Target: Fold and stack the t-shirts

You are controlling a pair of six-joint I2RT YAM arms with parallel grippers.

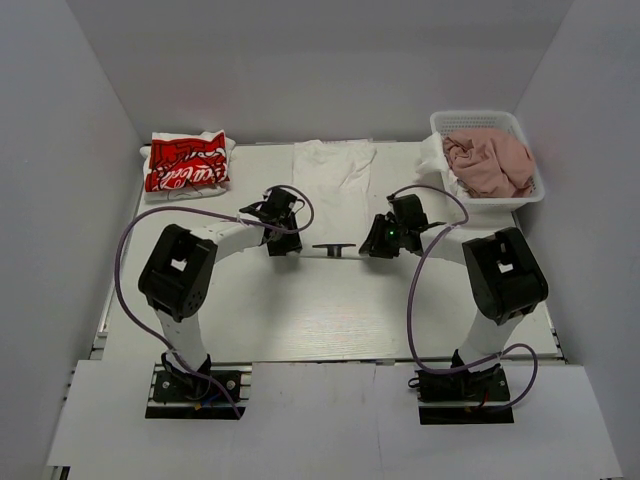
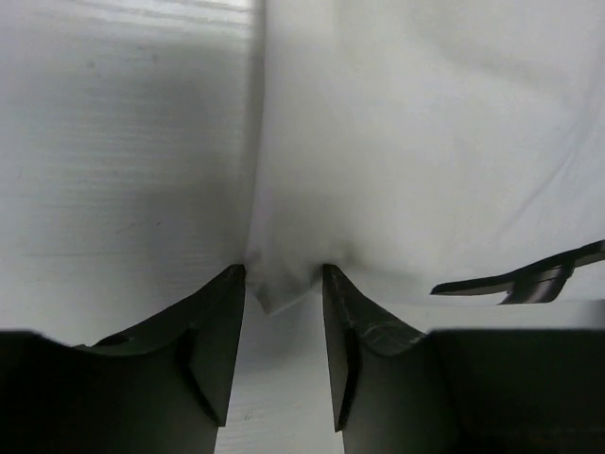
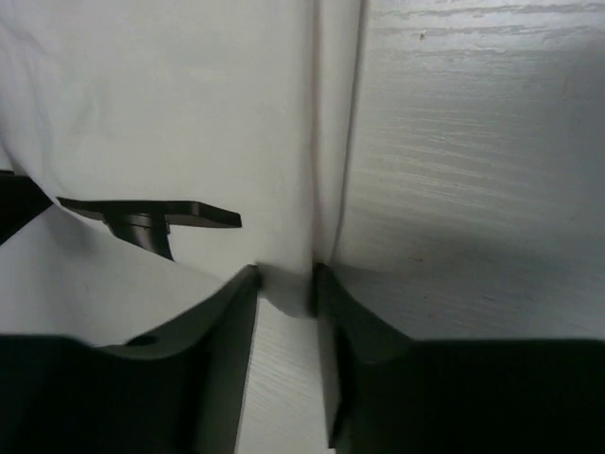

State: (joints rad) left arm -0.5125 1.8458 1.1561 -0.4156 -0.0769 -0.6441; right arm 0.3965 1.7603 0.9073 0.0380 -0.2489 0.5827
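The large white t-shirt (image 1: pixel 335 178) lies folded into a long strip at the middle back of the table. Its near hem is between my two grippers. My left gripper (image 1: pixel 278 242) holds the near left corner; in the left wrist view the cloth (image 2: pixel 425 142) bunches between the tips of that gripper (image 2: pixel 284 274). My right gripper (image 1: pixel 380 242) holds the near right corner; in the right wrist view the cloth (image 3: pixel 170 113) is pinched in that gripper (image 3: pixel 285 272). The red script-logo shirt (image 1: pixel 187 162) lies folded at the back left. The dusty-pink shirt (image 1: pixel 490 162) is crumpled in the basket.
The white mesh basket (image 1: pixel 520 125) stands at the back right against the wall. A small black print (image 1: pixel 333 247) sits on the white shirt between the grippers, by the shirt's near hem. Grey walls close in the back and both sides.
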